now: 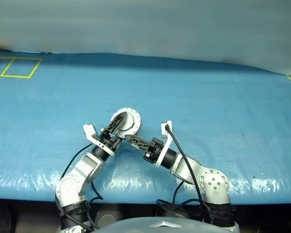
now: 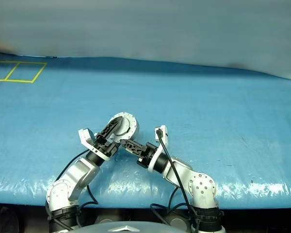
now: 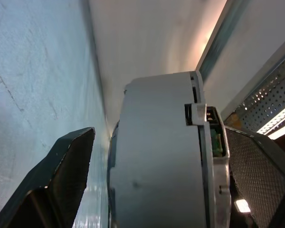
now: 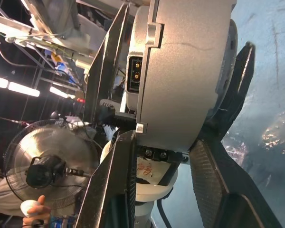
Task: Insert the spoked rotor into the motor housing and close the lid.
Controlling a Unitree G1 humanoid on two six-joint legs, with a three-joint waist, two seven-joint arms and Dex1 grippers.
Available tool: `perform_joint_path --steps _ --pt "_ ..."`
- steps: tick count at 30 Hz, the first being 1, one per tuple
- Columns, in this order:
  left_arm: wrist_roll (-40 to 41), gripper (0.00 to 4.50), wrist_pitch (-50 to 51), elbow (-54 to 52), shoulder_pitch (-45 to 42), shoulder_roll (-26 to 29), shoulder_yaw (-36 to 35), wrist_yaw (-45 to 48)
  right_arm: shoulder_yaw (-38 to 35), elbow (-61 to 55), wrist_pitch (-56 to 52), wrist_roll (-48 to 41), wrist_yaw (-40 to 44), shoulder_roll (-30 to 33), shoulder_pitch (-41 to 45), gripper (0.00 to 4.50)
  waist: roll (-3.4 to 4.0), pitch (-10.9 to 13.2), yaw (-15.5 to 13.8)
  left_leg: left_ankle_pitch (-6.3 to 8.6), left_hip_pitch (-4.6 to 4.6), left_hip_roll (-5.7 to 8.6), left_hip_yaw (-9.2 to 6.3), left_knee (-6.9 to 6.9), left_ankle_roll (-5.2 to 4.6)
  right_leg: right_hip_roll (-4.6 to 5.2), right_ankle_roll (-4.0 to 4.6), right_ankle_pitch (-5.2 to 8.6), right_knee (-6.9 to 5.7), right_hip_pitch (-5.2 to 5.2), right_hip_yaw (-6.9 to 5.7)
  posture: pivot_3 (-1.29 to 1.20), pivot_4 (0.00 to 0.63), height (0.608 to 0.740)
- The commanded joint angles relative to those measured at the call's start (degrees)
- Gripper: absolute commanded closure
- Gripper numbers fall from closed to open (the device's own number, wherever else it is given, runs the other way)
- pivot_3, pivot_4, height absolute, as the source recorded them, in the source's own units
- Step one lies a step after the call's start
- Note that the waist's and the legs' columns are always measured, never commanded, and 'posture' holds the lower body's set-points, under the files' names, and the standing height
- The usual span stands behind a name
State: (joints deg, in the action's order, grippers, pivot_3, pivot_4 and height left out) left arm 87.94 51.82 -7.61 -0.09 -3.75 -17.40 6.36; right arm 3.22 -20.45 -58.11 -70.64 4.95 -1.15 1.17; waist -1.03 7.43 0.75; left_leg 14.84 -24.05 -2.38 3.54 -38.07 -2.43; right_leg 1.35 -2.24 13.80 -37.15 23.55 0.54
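Right tool [image 2: 127,143] clamps motor housing [image 2: 126,125]; left tool [image 2: 112,129] spread wide around it, above blue table cover [image 2: 208,107].

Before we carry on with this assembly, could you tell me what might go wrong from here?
1. The right gripper alone clamps the motor housing, by its edge. If that grip slips, the housing could drop onto the blue table.
2. The left gripper is open, with its fingers close on either side of the housing. A careless move might knock the housing askew.
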Motion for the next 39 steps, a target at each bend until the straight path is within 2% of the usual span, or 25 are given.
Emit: perform_joint_path --steps 1,3,6,7,9,10,12,15,17,18,24,27,34,39 --pt "1.1 0.17 -0.1 0.1 -0.5 0.6 1.5 0.3 0.8 -2.9 0.4 -2.4 0.9 -0.2 0.8 3.23 0.0 0.0 0.0 0.0 0.0 0.0 0.0 0.0 0.0 0.0 0.0 0.0 0.0 0.0 0.01 0.0 0.15 0.74" --pt "1.9 0.6 0.1 0.3 -0.1 0.9 1.5 0.2 0.7 -2.8 0.6 -1.9 0.5 0.0 0.7 3.23 0.0 0.0 0.0 0.0 0.0 0.0 0.0 0.0 0.0 0.0 -0.01 -0.01 0.0 0.0 0.01 0.0 0.15 0.74" --pt "2.9 1.59 -0.2 -0.6 0.6 1.7 1.3 0.2 0.7 -2.8 0.9 -0.7 0.7 1.2 0.4 3.23 0.0 0.0 0.1 0.0 0.0 0.0 0.0 0.0 0.0 0.0 -0.02 -0.01 0.0 0.0 0.01 0.0 0.15 0.74" --pt "3.0 1.8 -0.5 -0.9 0.8 1.9 1.1 0.1 0.3 -2.3 0.3 -1.7 0.4 1.6 0.2 3.23 0.0 0.0 0.1 0.0 0.0 0.0 0.0 0.0 0.0 0.0 -0.02 -0.01 0.0 0.01 0.01 0.0 0.15 0.74" --pt "2.9 1.84 -1.4 -1.3 1.0 2.4 0.9 -0.2 0.2 -1.6 0.0 -0.6 0.2 3.0 -0.3 3.23 0.0 0.0 0.0 0.0 0.01 0.0 0.0 0.0 0.0 0.0 -0.01 -0.01 0.0 0.0 0.01 0.0 0.15 0.74" --pt "2.6 1.84 -2.0 -1.4 1.1 2.6 0.7 -0.5 -0.1 -1.1 0.2 -0.4 0.1 3.5 -0.6 2.5 0.0 0.0 0.0 0.0 0.01 0.0 0.0 0.0 0.0 0.0 -0.01 -0.01 0.0 0.0 0.01 0.0 0.15 0.74" --pt "1.9 2.14 -3.2 -1.4 0.8 2.9 0.4 -1.1 -0.4 -1.0 1.0 0.7 0.4 4.6 -1.2 1.9 0.0 0.0 0.0 0.0 0.02 0.01 0.0 -0.01 0.0 0.01 -0.01 -0.01 0.0 -0.02 0.02 0.0 0.15 0.74" --pt "0.0 2.15 -5.9 -1.0 -0.5 3.5 -0.5 -2.8 2.8 -3.1 4.7 10.9 1.6 9.0 -1.8 0.91 0.0 0.0 0.0 0.0 0.04 0.02 0.01 -0.02 0.0 0.0 -0.01 -0.01 -0.01 -0.03 0.03 0.0 0.15 0.74" --pt "-1.9 2.15 -8.3 0.5 -2.6 4.2 -1.7 -4.5 7.0 -4.5 10.3 20.9 2.8 12.6 -2.1 0.24 0.0 0.0 -0.1 0.0 0.03 0.03 0.01 -0.04 0.0 0.0 -0.01 -0.01 -0.01 -0.03 0.03 0.0 0.15 0.74" --pt "-2.7 2.15 -9.2 1.5 -3.7 4.6 -2.3 -4.9 8.1 -4.7 12.4 23.8 3.5 13.3 -2.4 0.02 0.0 0.0 -0.3 -0.01 0.03 0.05 0.01 -0.05 0.0 0.01 -0.02 -0.01 -0.01 -0.03 0.02 0.0 0.15 0.74" --pt "-10.1 2.15 -15.7 14.2 -16.7 9.0 -6.5 -4.7 17.2 -3.4 28.0 44.6 6.8 17.6 -3.3 0.0 -0.06 0.0 -0.2 -0.08 0.03 0.27 -0.01 -0.11 0.0 0.0 -0.11 -0.07 -0.07 -0.03 0.03 0.0 0.15 0.74" --pt "-13.2 2.15 -17.9 21.0 -22.4 10.4 -8.1 -3.0 18.8 -1.8 32.2 49.4 7.6 17.2 -3.8 0.0 -0.15 0.0 -0.2 -0.08 0.02 0.31 0.0 -0.11 -0.01 0.03 -0.16 -0.1 -0.03 -0.04 0.04 0.0 0.15 0.74" --pt "-23.0 2.15 -25.9 45.9 -41.2 12.5 -11.1 2.3 20.4 1.1 39.7 59.7 7.2 16.3 -4.9 0.0 -0.49 0.2 -0.5 -0.21 -0.08 0.54 -0.04 -0.14 0.19 0.06 -0.24 -0.14 0.04 -0.02 -0.02 0.0 0.15 0.74" --pt "-30.3 2.15 -27.7 58.8 -48.6 12.6 -10.6 6.2 21.5 4.6 48.8 68.5 5.3 15.5 -5.3 0.0 -0.49 0.2 -0.2 -0.21 -0.2 0.64 -0.05 -0.11 0.18 0.15 -0.38 -0.2 0.19 0.02 -0.03 0.0 0.15 0.74"
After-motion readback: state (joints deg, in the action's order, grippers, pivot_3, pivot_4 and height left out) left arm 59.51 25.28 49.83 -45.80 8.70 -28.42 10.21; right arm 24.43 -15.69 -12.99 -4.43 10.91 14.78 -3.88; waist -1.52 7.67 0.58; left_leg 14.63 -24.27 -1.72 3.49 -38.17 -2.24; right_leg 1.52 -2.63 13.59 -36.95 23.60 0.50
